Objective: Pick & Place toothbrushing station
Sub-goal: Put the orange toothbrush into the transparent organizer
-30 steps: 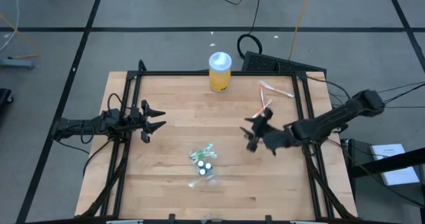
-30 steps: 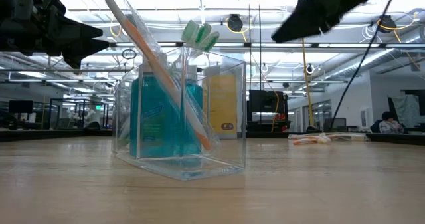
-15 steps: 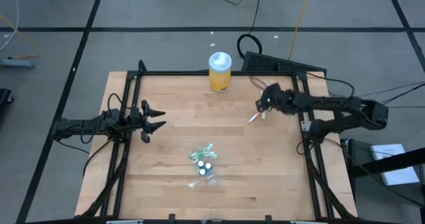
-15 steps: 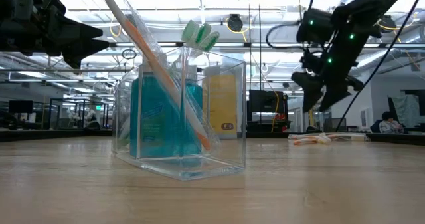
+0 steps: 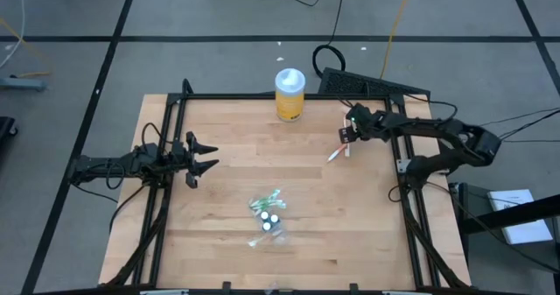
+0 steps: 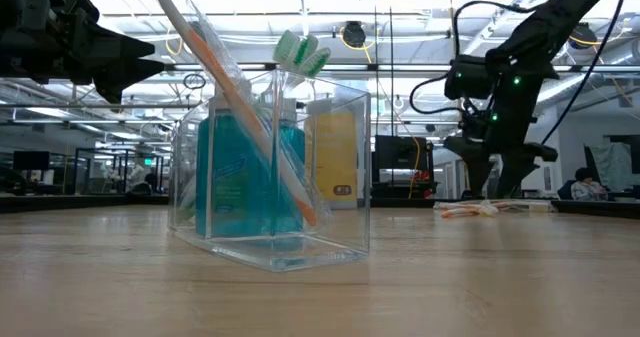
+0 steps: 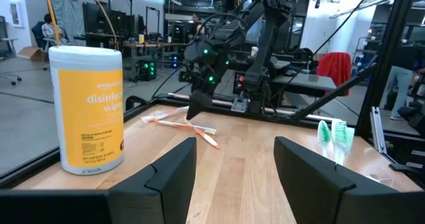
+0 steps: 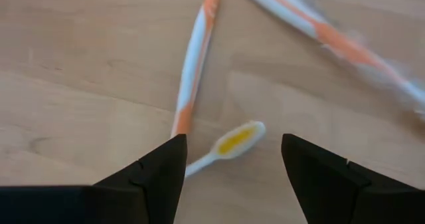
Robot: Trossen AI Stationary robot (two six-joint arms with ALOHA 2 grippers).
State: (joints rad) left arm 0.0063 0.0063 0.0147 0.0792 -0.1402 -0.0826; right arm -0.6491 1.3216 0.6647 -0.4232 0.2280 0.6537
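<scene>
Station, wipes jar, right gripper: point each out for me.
Station (image 6: 270,177): low view, clear front wall.
Wipes jar (image 5: 290,95): high view, yellow side below the white lid.
Right gripper (image 8: 229,159): right wrist view, midway between its open fingertips, above loose toothbrushes.

Right gripper (image 8: 229,167): two dark fingers (image 8: 143,177) at the near edge of the right wrist view, spread wide apart, a yellow toothbrush head and bare wood showing between them.
Table (image 8: 73,84): light wood grain fills the view.
Orange-and-white toothbrush (image 8: 192,68): lies flat, handle running from about 12 o'clock down toward the centre, ending just by the left finger.
Yellow-headed toothbrush (image 8: 229,143): head lies in the gap between the fingers, near 6 o'clock, white neck slanting toward 7 o'clock.
Second orange-and-white toothbrush (image 8: 332,41): blurred, runs from 12 o'clock out toward 3 o'clock.
</scene>
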